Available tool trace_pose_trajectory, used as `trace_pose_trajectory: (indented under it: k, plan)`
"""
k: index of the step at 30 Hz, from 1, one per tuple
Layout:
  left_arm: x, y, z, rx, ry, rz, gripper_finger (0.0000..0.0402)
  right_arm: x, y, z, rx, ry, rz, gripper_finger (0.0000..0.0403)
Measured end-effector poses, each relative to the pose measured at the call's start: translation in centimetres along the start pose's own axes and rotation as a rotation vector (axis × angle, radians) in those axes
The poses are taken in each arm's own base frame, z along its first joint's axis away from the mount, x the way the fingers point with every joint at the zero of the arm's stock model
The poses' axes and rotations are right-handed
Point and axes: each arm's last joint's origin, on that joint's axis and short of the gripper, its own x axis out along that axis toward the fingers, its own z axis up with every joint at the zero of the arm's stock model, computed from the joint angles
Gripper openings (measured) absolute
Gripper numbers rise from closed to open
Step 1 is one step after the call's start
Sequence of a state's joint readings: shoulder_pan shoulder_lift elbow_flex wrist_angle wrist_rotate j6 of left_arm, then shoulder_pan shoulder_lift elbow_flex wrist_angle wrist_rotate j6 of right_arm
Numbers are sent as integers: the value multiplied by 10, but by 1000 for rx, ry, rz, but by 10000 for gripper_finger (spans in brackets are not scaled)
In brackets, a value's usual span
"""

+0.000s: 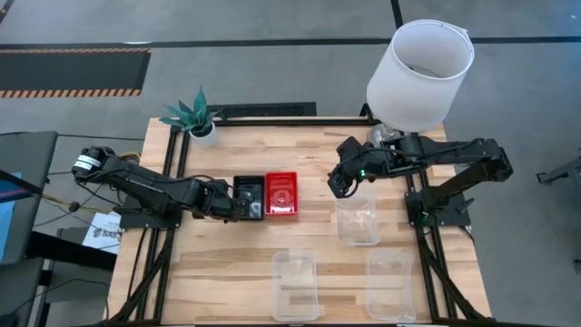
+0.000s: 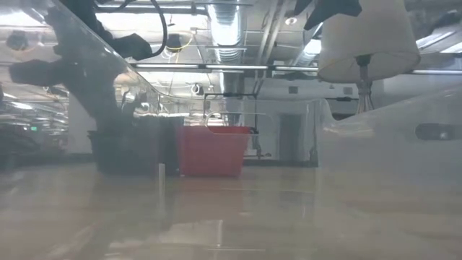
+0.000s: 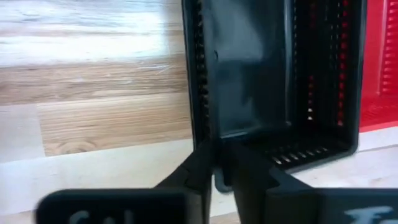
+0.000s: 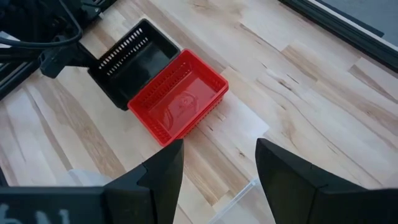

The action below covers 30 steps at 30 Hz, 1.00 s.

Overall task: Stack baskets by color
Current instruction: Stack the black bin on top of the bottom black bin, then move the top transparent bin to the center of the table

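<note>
A black basket (image 1: 249, 195) stands on the table's left half, with a red basket (image 1: 282, 193) close against its right side; both rest on their bottoms. My left gripper (image 1: 238, 202) is at the black basket's left wall, pointing steeply down, its fingers nearly together (image 3: 219, 177). My right gripper (image 1: 347, 186) hangs open, high over the table's right half, above a clear basket (image 1: 357, 216), with nothing between its fingers (image 4: 219, 158). Two more clear baskets (image 1: 293, 283) (image 1: 388, 283) lie near the front edge. My left gripper has the black basket's left wall (image 3: 210, 146) between its two fingers, one finger inside the basket and one outside. The fingers come from above, slanting in from the table's left. The basket sits level with its bottom on the table.
A white lampshade (image 1: 419, 73) stands at the far right corner and a small potted plant (image 1: 197, 115) at the far left corner. Bare wood lies between the red basket and the clear baskets.
</note>
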<state>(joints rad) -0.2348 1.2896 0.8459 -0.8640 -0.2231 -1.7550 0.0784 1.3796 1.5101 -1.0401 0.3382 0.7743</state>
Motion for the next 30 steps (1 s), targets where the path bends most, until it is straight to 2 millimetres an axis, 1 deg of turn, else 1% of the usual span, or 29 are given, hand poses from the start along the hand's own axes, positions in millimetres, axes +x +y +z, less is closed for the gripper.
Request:
trace_pose_trajectory:
  k: [5, 9, 13, 16, 20, 23, 27, 30]
  plan:
    - [0, 0, 0, 16, -1, -3, 97, 0, 0, 0, 0, 0, 0, 221]
    - [-1, 0, 1, 31, -19, -12, 132, 0, 0, 0, 1, 0, 0, 221]
    - [-10, 2, 5, 26, -36, -54, 160, 0, -1, 0, 19, 1, -3, 221]
    - [-21, 5, 10, 17, -40, -103, 175, 1, -5, -2, 64, 29, -38, 221]
    - [-38, 11, 17, 24, -38, -185, 188, 0, -15, -10, 106, 110, -137, 221]
    - [-52, 14, 21, 14, -53, -273, 191, -4, -18, -19, 125, 168, -199, 221]
    - [-68, 15, 26, 11, -88, -413, 193, -12, -14, -36, 140, 227, -246, 221]
    - [-76, 11, 28, 38, -120, -510, 193, -13, -8, -54, 181, 279, -271, 221]
